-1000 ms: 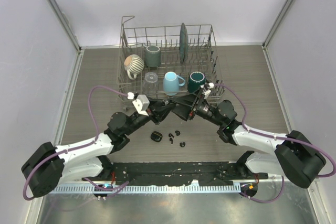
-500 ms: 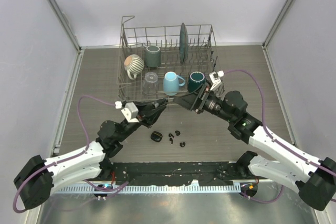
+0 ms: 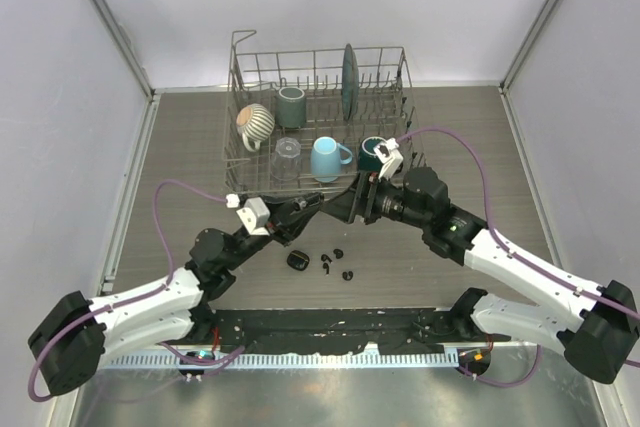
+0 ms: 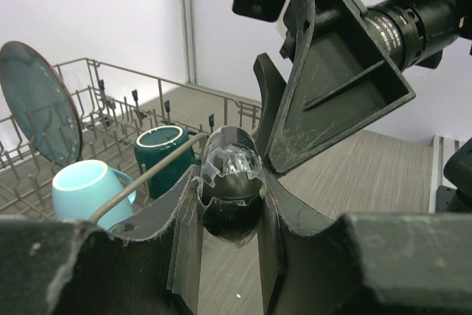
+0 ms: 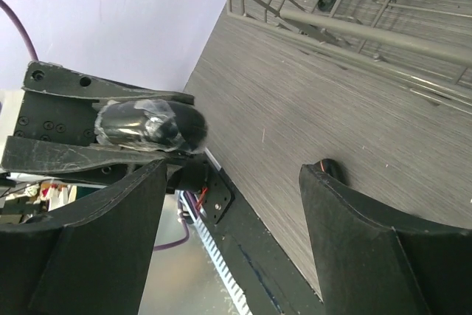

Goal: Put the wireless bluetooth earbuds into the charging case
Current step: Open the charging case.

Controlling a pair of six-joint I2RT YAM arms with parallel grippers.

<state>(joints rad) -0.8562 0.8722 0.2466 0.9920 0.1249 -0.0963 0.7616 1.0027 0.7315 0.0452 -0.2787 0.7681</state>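
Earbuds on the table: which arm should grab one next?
Right. The right gripper is open and empty; the left gripper is shut on a charging case. The earbuds lie loose near both.

Pale lilac walls (image 3: 300,7) on three sides, dark wood-grain tabletop (image 3: 470,137), wire dish rack (image 3: 318,67) sitting at the back, even lighting.

Top external: fixed, high above the near edge of the table (image 3: 470,147), looking down towards the dish rack (image 3: 300,77).
Left wrist: close, low, facing the rack and the right gripper (image 4: 271,119).
Right wrist: close, facing the left gripper (image 5: 181,129).
Shared by wrist views: charging case (image 4: 230,182), rack.
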